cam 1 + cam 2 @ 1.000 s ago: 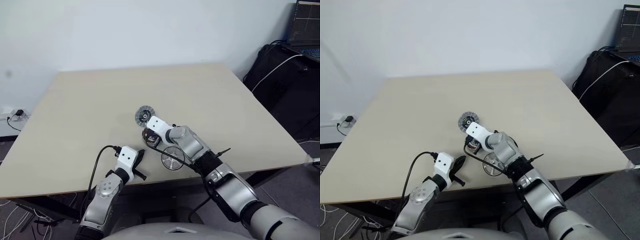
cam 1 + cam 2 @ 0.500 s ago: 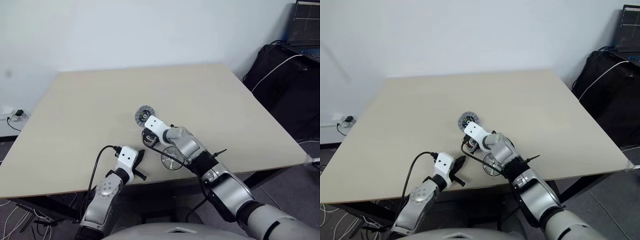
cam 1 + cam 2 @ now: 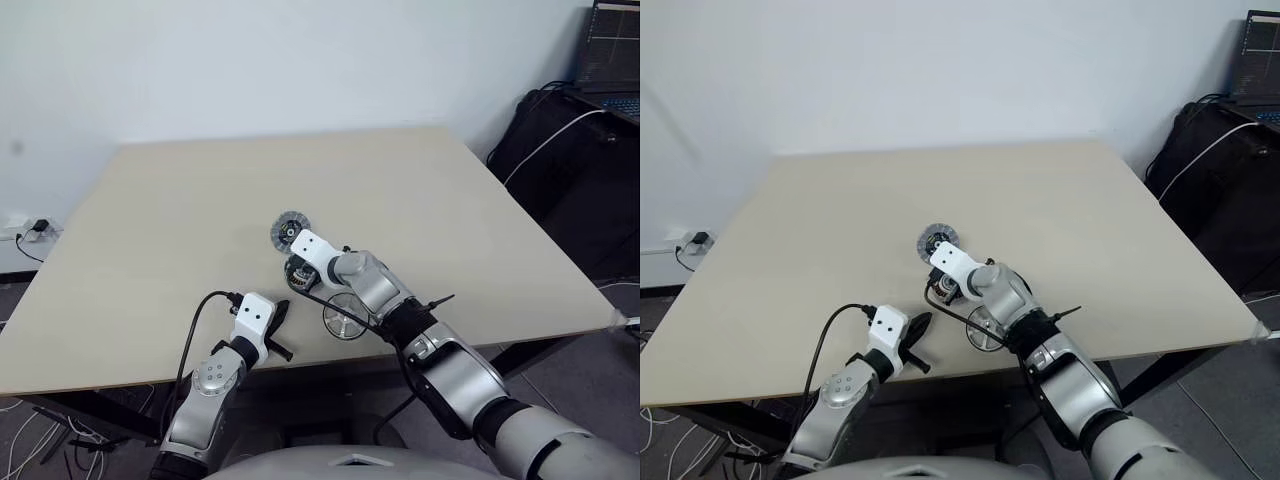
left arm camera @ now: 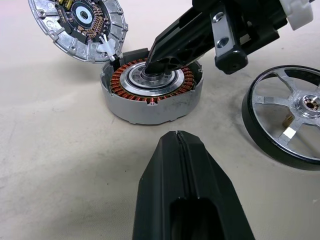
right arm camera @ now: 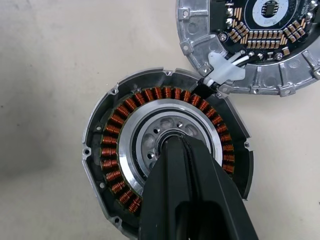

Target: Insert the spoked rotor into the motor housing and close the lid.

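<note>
On the pale table (image 3: 180, 200), the left pincer (image 3: 281, 313) is resting near the front edge, its two black fingers pressed together on nothing, the forearm lying low and pointing toward the parts at about 1 o'clock. The motor housing (image 4: 151, 90), its ring of copper windings facing up, is sitting just beyond it, with the lid (image 4: 77, 27) leaning against the housing's far rim at 11 o'clock, circuit face showing. The right pincer (image 4: 152, 62) is slanting steeply down from the right, fingers likewise closed and empty, its tip sitting in the housing's silvery centre; whether it is pressing there cannot be told. The spoked rotor (image 3: 345, 315) is lying flat on the table at roughly 4 o'clock from the housing, close beside it but apart, partly under the right forearm. Judged from this, the rotor is not yet in, and the right arm, already bent over both parts, looks the nearer one to fetch it: it would need to lift clear and swing back toward the front edge.
</note>
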{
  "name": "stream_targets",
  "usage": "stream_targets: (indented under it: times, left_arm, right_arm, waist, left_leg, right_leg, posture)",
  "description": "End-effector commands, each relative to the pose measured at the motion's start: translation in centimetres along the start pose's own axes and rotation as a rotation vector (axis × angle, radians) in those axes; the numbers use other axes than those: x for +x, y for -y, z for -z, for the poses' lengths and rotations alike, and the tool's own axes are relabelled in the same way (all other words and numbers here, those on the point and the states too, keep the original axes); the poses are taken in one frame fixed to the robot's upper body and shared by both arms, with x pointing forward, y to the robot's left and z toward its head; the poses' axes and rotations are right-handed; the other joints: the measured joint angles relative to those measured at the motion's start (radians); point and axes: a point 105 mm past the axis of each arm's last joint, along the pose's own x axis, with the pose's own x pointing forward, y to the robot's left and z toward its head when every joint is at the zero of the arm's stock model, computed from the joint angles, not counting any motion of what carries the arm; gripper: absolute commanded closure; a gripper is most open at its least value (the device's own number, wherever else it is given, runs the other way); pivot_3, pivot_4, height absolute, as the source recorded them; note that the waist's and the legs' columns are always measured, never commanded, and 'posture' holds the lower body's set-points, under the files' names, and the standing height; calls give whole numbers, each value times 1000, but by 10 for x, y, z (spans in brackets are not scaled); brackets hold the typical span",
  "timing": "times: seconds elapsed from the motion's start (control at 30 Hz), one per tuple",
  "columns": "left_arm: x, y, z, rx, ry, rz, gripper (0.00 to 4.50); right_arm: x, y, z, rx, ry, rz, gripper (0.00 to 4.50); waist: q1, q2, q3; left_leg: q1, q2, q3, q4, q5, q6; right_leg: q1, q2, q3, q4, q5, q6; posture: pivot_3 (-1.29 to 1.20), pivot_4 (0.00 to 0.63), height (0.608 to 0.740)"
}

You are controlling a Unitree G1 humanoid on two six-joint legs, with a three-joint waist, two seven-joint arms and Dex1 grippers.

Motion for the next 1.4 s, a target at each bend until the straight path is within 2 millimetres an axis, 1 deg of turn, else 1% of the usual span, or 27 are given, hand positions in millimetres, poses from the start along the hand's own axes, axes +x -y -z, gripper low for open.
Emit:
stream_targets:
  times: [0.03, 0.7, 0.87, 1.0, 1.07, 1.17, 1.23, 1.3, 1.33, 1.4]
  left_arm:
    - [3, 1, -15, 15, 55, 6, 4500]
    - [4, 0, -15, 8, 58, -6, 4500]
    - [3, 0, -15, 8, 58, -7, 4500]
    - [3, 1, -14, 9, 56, -3, 4500]
    - [3, 1, -14, 10, 56, -1, 4500]
    - [2, 1, -14, 11, 56, -2, 4500]
    - [1, 0, -13, 11, 53, -1, 4500]
    - [-1, 0, -12, 12, 45, 2, 4500]
    - [-1, 0, -11, 13, 42, 5, 4500]
    - [-2, 1, -10, 12, 37, 12, 4500]
  right_arm:
    - [-2, 6, 0, -4, -7, 17, 4472]
    - [5, 2, -8, 48, 41, 23, 4472]
    - [1, 5, -8, 43, 55, 26, 4472]
    - [-16, 13, -18, 31, 132, 44, 4472]
    - [-32, 18, -28, 45, 224, 73, 4472]
    - [-59, 26, -29, 94, 351, 141, 4472]
    - [-74, 25, -18, 115, 374, 145, 4472]
    - [-87, 22, -1, 145, 359, 145, 4472]
    - [-93, 21, 8, 175, 351, 148, 4103]
    - [-107, 18, 28, 246, 338, 161, 3640]
  waist:
    - [0, 0, 0]
    - [-1, 0, 0]
    - [-1, 0, 0]
    - [1, 0, 0]
    - [2, 0, 0]
    - [2, 0, 0]
    - [4, 0, 0]
    - [6, 0, 1]
    - [8, -1, 1]
    - [11, -2, 2]
  left_leg:
    - [0, 0, 0, 0, 0, 0]
    - [0, 0, 0, -1, 0, 0]
    - [0, 0, 0, -1, 0, 0]
    - [-1, 0, -1, -1, 0, 0]
    - [-4, 0, -1, -1, 0, 0]
    - [-6, 0, -2, -1, 0, 0]
    - [-6, 0, -3, -2, 0, 0]
    - [-6, 0, -3, -2, -1, 1]
    - [-6, 0, -3, -1, -1, 1]
    - [-6, 0, -3, -1, -1, 1]
  right_leg:
    - [0, 0, 0, 0, 0, 0]
    - [0, 0, 0, 0, 0, 0]
    - [0, 0, 0, 0, 0, 0]
    - [-1, 0, 0, -1, 0, 0]
    - [-1, 0, 0, -1, 0, 0]
    - [-1, 0, 0, -1, 0, 0]
    - [-1, -1, 0, -1, 0, 0]
    - [-1, -1, 0, -2, -1, 1]
    - [-1, -1, -1, -3, -2, 4]
    - [0, -1, -1, -3, -4, 6]
  posture:
    - [0, 0, 740]
    - [0, 0, 740]
    - [0, 0, 740]
    - [0, 0, 740]
    - [0, 0, 740]
    - [0, 0, 740]
    - [0, 0, 740]
    - [0, 0, 740]
    - [0, 0, 740]
    - [0, 0, 740]
